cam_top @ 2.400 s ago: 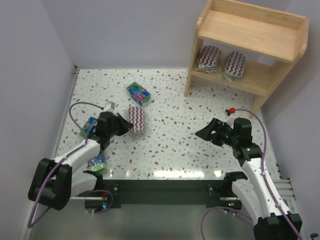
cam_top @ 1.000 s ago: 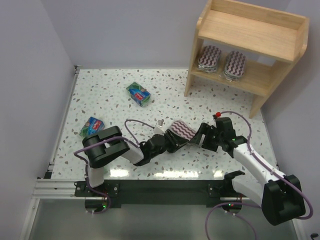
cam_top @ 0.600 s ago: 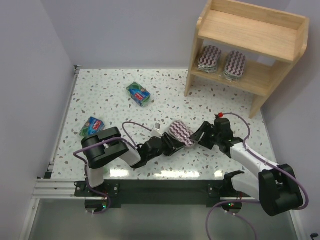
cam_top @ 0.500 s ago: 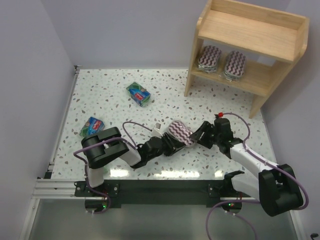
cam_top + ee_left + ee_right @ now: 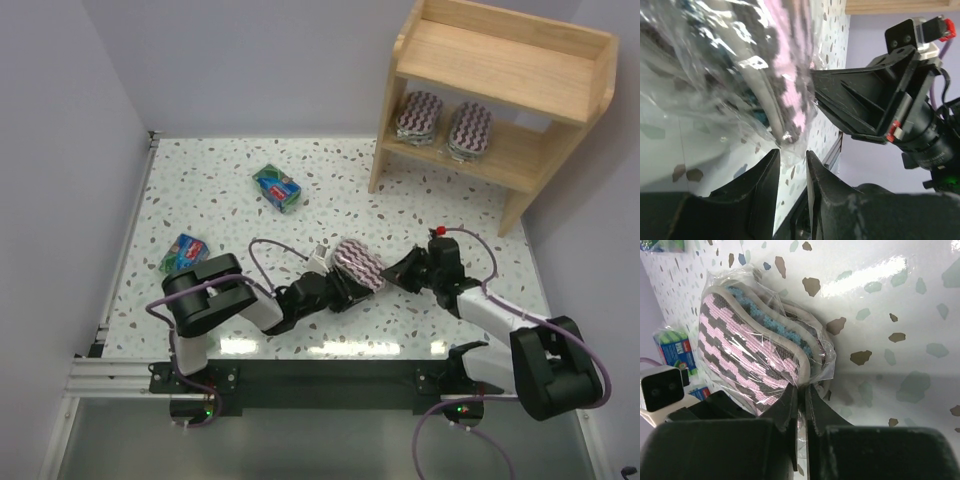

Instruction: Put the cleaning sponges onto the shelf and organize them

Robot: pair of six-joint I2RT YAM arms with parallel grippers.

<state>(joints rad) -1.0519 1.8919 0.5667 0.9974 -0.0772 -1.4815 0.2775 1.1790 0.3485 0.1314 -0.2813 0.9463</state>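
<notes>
Nearly mid-tabletop, toward 6 o'clock, the left claw was letting go of the crinkly clear wrap of the oval, zigzag-striped sponge pack, which looked blurred and cut off in the left wrist view. From 3 o'clock, the right claw was pressed together on the same glossy wrap's edge.
</notes>
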